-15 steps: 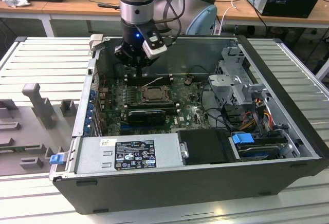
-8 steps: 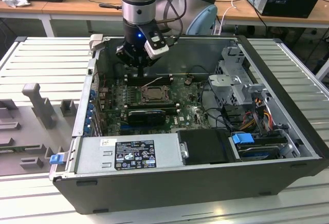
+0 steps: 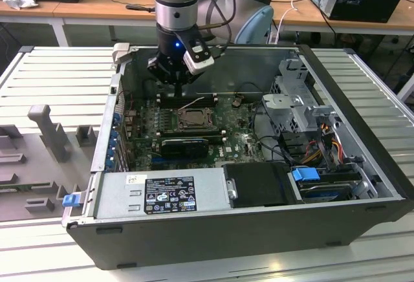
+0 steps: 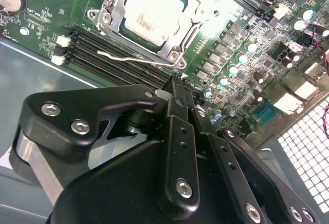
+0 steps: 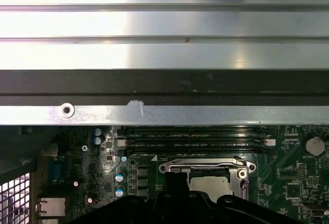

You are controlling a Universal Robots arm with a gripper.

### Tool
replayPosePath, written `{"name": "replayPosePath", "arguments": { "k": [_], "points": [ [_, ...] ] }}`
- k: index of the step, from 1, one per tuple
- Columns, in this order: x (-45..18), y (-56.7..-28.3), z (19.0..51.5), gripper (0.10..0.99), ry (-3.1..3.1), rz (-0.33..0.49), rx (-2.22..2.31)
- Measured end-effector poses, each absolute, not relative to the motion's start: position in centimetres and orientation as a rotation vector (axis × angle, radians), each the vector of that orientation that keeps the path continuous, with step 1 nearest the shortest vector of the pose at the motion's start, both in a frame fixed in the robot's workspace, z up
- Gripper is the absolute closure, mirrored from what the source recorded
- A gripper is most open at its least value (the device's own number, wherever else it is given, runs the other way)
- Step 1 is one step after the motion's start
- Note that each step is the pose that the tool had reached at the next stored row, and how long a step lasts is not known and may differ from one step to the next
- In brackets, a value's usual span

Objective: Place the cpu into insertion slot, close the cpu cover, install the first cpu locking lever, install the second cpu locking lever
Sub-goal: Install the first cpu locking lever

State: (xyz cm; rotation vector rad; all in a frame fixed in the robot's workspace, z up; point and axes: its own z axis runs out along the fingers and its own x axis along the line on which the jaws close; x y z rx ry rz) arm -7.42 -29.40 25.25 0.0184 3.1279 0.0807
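Note:
The cpu point(image 4: 153, 14) lies in the insertion slot point(image 3: 192, 120), its pale metal top facing up. The cpu cover point(image 4: 114, 8) is down flat around the cpu point(image 5: 212, 185), framing it. One thin wire locking lever point(image 4: 134, 57) stands out loose along the socket's edge, over the memory slots; in the exterior view it is a pale line point(image 3: 194, 103). My gripper point(image 4: 176, 83) hangs just above the board beside that lever's hinged end, fingers shut together with nothing between them. In the exterior view the gripper point(image 3: 178, 92) is behind the socket, near the case's back wall.
Long black memory slots point(image 4: 118, 47) run beside the socket. A black card point(image 3: 184, 146) lies in front of the socket, with the power supply point(image 3: 162, 195) nearer still. The drive cage point(image 3: 301, 101) and cables fill the exterior view's right. The case wall point(image 5: 164, 82) rises close behind.

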Motion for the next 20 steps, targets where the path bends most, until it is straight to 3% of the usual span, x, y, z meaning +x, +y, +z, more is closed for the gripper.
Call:
{"name": "replayPosePath", "arguments": {
  "k": [20],
  "points": [
    [-6.2,-29.4,24.9,0.98,3.128,0.081,0.018]
  ]
}}
